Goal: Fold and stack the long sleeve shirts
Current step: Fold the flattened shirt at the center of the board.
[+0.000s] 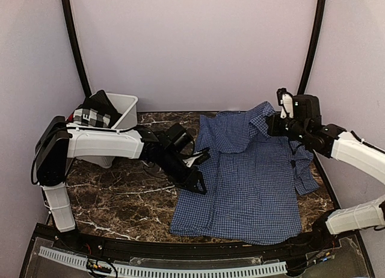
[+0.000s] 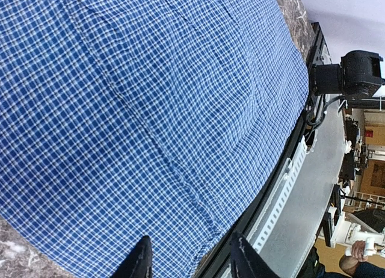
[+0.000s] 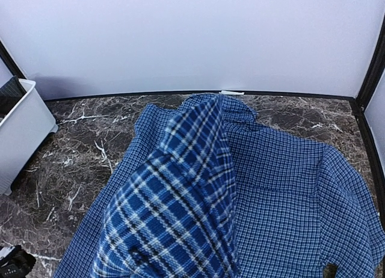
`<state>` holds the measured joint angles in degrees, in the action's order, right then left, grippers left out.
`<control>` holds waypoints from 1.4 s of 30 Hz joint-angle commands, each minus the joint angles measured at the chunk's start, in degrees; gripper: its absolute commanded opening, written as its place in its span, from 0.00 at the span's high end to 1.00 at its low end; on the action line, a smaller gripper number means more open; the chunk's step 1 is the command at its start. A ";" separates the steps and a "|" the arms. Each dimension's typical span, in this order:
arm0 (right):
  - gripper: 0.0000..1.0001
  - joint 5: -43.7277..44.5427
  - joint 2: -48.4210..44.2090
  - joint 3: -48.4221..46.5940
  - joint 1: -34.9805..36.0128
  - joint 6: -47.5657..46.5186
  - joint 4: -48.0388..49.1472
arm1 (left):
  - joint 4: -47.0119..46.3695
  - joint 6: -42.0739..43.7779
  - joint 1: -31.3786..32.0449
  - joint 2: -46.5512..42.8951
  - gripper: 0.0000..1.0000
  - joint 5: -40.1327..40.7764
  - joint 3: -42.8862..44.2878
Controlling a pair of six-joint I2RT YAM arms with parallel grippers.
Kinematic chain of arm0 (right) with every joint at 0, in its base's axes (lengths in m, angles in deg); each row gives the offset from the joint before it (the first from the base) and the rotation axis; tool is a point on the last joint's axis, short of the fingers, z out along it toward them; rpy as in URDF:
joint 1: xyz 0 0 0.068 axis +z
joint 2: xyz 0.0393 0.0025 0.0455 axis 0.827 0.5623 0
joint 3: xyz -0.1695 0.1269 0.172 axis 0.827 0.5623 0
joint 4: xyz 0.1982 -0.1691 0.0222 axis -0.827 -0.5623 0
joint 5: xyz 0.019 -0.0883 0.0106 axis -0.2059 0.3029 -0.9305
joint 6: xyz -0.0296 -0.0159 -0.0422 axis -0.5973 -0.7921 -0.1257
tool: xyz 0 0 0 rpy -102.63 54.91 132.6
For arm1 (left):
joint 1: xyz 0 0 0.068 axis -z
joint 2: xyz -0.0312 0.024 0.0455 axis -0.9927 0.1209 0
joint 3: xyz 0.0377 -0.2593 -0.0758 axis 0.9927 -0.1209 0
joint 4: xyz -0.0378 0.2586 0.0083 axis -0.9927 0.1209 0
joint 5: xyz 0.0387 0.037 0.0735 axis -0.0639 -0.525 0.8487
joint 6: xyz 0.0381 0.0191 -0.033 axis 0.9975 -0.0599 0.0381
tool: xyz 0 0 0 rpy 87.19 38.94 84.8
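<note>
- The blue check shirt (image 1: 252, 188) lies mostly flat on the right half of the dark marble table (image 1: 120, 194). Its hem is toward the near edge and its collar toward the back wall.
- One far corner, around the collar and shoulder, is lifted into a ridge that rises to the right gripper (image 1: 278, 123).
- That gripper's fingers are hidden by the cloth in its own wrist view. From the way the fold hangs off it, it seems to be clamped on the shirt.
- The left gripper (image 1: 200, 169) hovers over the shirt's left edge with its fingers spread apart and nothing between them.
- The fabric looks light, thin and limp, so it will likely sag and wrinkle when raised. Seams, the collar or a doubled edge should give a firmer hold than a single layer.
- A white bin (image 1: 123, 106) stands at the far left, well apart from the shirt, with black-and-white checked cloth (image 1: 93, 115) in it.
</note>
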<state>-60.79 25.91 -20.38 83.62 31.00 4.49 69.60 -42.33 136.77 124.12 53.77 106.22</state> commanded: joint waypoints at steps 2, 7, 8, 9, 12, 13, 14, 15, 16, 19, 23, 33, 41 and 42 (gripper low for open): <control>1.00 2.79 -5.21 2.90 0.59 3.76 -0.35 | 0.38 -1.06 -2.25 -1.94 0.58 2.46 0.66; 1.00 1.83 -7.68 5.61 0.78 5.20 -0.02 | -2.68 -3.56 -4.75 -0.64 0.58 4.37 1.68; 1.00 1.70 -8.05 5.98 0.88 5.46 -0.08 | -2.95 -3.87 -5.35 0.17 0.59 4.70 1.99; 1.00 1.74 -8.42 6.27 1.02 5.80 -0.28 | -3.59 -4.39 -5.79 0.55 0.59 5.32 2.85; 1.00 1.51 -10.27 7.65 1.31 6.45 -0.06 | -4.40 -5.49 -6.78 3.08 0.59 6.31 5.23; 1.00 1.17 -10.96 8.19 1.38 6.51 0.32 | -4.76 -5.91 -7.20 3.63 0.59 6.53 6.58; 1.00 1.06 -11.42 8.80 1.36 6.45 0.43 | -4.91 -6.14 -7.43 4.95 0.59 6.70 7.26; 1.00 1.16 -11.74 9.26 1.42 6.15 0.34 | -5.29 -6.47 -7.82 5.66 0.59 6.76 8.62; 1.00 1.48 -11.92 9.59 1.41 5.66 -0.01 | -5.44 -6.55 -8.00 7.01 0.59 6.73 9.34; 1.00 1.82 -12.28 9.86 1.43 4.29 -1.62 | -6.88 -7.33 -9.02 10.21 0.59 7.15 12.32; 1.00 1.42 -12.81 9.78 1.39 2.80 -2.47 | -11.55 -9.41 -10.86 13.25 0.59 6.67 13.97; 1.00 7.11 -4.91 4.59 -0.85 -1.86 -4.03 | -14.86 -10.63 -12.48 21.81 0.59 5.68 18.80; 1.00 9.26 1.88 0.74 -4.63 -1.54 -4.84 | -14.31 -9.40 -12.73 22.48 0.59 6.18 17.00; 1.00 9.40 2.29 0.31 -4.94 -1.38 -4.94 | -14.23 -9.20 -12.86 22.53 0.59 5.95 16.69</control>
<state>-53.82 26.96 -17.14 79.97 29.65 -0.91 55.39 -52.60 124.09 147.31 60.00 123.86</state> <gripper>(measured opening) 0.006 0.407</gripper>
